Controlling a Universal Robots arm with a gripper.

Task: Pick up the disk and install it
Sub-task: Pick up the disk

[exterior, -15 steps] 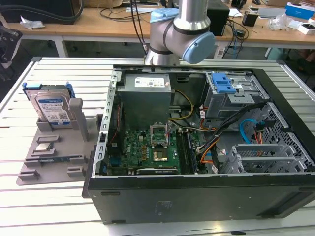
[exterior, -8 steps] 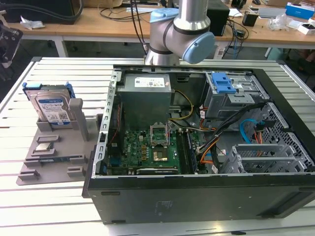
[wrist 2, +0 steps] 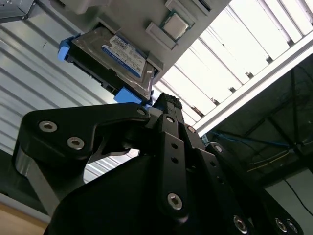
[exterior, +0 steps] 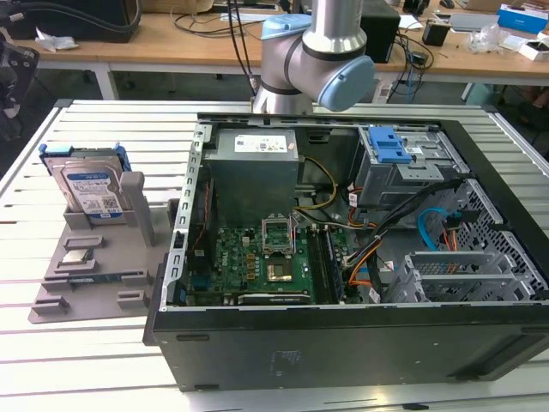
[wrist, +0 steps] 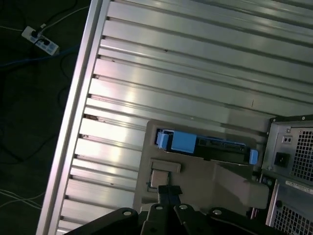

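The disk (exterior: 90, 190), a silver hard drive with a white-and-blue label and a blue bracket around it, stands on edge in a grey holder (exterior: 94, 283) at the exterior view's left; its label faces the camera. A small square silver chip (exterior: 75, 257) lies flat in the same holder, near the disk. The holder rests on a slatted metal table (exterior: 86, 360), just beside an open computer case (exterior: 343, 343) with its circuit board exposed; part of the robot arm (exterior: 317, 60) rises behind the case. In both wrist views the black gripper (wrist: 169, 190) hangs near the holder, apart from the disk (wrist: 205, 146); its fingers are together and hold nothing.
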